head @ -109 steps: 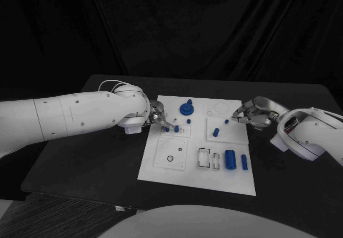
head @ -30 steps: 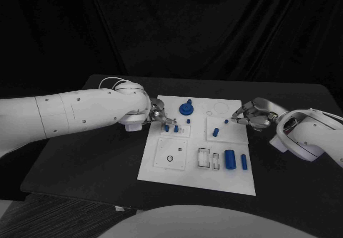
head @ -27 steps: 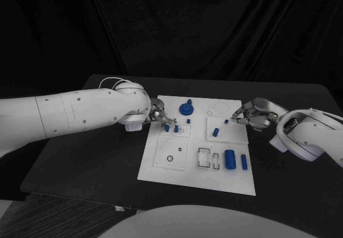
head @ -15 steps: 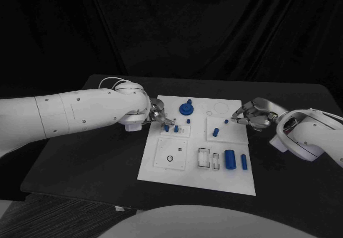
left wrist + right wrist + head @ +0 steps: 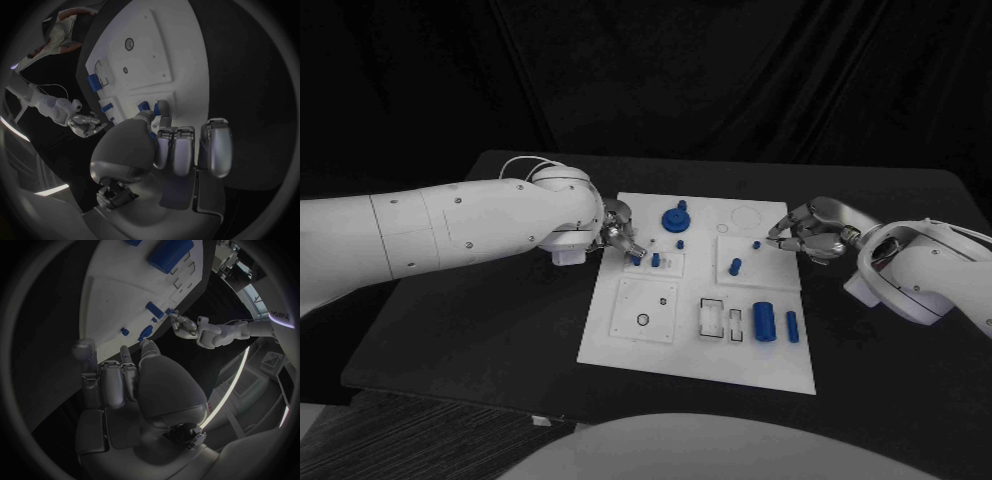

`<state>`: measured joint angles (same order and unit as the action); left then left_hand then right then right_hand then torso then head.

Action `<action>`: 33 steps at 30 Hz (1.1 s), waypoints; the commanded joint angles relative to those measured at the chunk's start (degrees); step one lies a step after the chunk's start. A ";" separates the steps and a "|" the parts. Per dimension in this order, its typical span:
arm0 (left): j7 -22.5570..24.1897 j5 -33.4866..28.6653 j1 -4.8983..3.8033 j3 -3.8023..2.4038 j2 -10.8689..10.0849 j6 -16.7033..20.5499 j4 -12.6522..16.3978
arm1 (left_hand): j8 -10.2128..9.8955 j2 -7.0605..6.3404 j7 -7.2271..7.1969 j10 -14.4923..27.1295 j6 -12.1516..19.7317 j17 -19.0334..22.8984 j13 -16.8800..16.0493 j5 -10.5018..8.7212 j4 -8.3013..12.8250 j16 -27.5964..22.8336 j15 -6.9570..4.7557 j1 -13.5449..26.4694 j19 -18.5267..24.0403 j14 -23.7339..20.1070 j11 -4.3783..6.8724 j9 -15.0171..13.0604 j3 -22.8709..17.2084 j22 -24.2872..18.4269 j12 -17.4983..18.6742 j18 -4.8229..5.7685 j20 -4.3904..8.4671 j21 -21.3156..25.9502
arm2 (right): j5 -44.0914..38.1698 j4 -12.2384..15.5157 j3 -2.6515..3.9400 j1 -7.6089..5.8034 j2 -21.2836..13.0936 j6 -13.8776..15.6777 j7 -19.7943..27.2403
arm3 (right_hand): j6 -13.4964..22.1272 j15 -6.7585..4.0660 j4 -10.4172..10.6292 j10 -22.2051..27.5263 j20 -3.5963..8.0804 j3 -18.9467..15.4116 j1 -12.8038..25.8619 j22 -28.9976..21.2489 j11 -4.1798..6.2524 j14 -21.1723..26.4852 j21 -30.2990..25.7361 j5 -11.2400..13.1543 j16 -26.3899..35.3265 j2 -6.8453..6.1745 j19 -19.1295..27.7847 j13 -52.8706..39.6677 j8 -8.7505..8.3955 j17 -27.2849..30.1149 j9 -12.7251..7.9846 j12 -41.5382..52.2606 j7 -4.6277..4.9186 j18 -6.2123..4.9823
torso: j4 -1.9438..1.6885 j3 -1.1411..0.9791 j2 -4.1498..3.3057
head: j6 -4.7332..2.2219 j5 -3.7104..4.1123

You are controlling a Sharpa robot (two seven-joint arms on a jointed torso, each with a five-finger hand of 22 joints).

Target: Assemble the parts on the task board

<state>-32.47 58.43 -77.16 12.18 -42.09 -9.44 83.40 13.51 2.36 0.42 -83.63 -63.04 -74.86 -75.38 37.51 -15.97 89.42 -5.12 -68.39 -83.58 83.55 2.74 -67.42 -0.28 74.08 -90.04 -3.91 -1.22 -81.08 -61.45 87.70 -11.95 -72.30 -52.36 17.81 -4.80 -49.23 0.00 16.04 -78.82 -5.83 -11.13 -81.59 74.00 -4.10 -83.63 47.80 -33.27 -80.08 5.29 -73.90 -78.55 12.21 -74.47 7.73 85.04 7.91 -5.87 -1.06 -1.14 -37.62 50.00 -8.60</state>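
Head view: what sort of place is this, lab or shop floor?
Probably a robot test lab: black curtains behind a black table, a white task board with small blue parts, and a lit room beyond in the right wrist view.

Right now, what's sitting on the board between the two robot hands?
In the head view, between the left robot hand and right robot hand: the round blue part and small blue pegs.

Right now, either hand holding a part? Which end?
Left hand pinches a small blue peg by its top. Right hand holds nothing.
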 commanded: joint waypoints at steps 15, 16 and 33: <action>0.74 -0.12 -0.14 -0.03 0.19 -1.95 -0.01 | -1.01 -2.41 -0.03 -6.37 0.16 -15.14 -14.62 -1.29 0.14 0.58 -0.43 -2.19 -2.41 6.45 0.32 -1.72 -7.02 13.19 0.04 1.84 0.28 0.36 | -0.28 0.02 0.03 0.14 -0.02 -0.24 -0.78 | 0.29 -0.19 0.24 -0.49 -0.06 1.92 -2.31 5.59 0.51 -0.17 -1.35 -0.79 0.81 1.23 0.19 -3.16 0.16 -5.47 -0.57 -1.40 0.23 -1.95 | 0.01 -0.01 -0.01 | 0.00 -0.05; 0.74 -0.12 -0.14 -0.03 0.18 -1.94 0.00 | -1.03 -2.84 -0.01 -6.37 0.19 -15.14 -14.62 -2.19 0.19 0.58 -0.41 -2.39 -2.40 6.45 0.30 -1.79 -8.28 13.18 0.04 1.83 0.30 0.38 | -0.28 0.03 0.03 0.14 -0.03 -0.23 -0.78 | 0.29 -0.19 0.24 -0.49 -0.06 1.92 -2.31 5.59 0.51 -0.17 -1.35 -0.79 0.81 1.23 0.19 -3.16 0.16 -5.47 -0.57 -1.40 0.23 -1.95 | 0.01 -0.03 0.00 | 0.00 -0.04; 0.84 1.34 -0.14 -0.03 0.22 -1.39 0.24 | -0.72 -6.16 0.08 -6.37 0.11 -15.14 -14.62 -5.47 2.39 0.58 -0.41 -2.93 -2.45 6.45 0.28 -2.57 -18.25 13.22 0.04 1.86 0.28 0.22 | -0.28 0.03 0.03 0.15 -0.06 -0.10 -0.77 | 0.33 -0.19 0.27 -0.40 -0.07 1.97 -2.31 5.57 0.52 -0.14 -1.45 -0.78 0.84 1.15 0.22 -3.08 0.12 -5.43 -0.60 -1.46 0.24 -1.97 | 0.00 0.00 -0.01 | 0.00 0.00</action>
<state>-32.46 58.78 -77.20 12.18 -41.98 -10.58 83.46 13.08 -1.61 1.45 -83.63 -62.85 -74.86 -75.38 31.78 -15.01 89.42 -5.12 -70.45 -83.58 83.55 2.75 -67.77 -12.14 74.08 -90.04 -3.90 -1.22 -81.08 -61.45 87.70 -11.95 -72.29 -52.37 17.78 -4.82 -49.23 0.00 16.04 -78.82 -5.83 -11.13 -81.59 74.00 -4.10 -83.63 47.80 -33.27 -80.08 5.29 -73.90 -78.55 12.21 -74.47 7.72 85.04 7.91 -5.87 -1.05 -1.14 -37.63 50.00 -8.60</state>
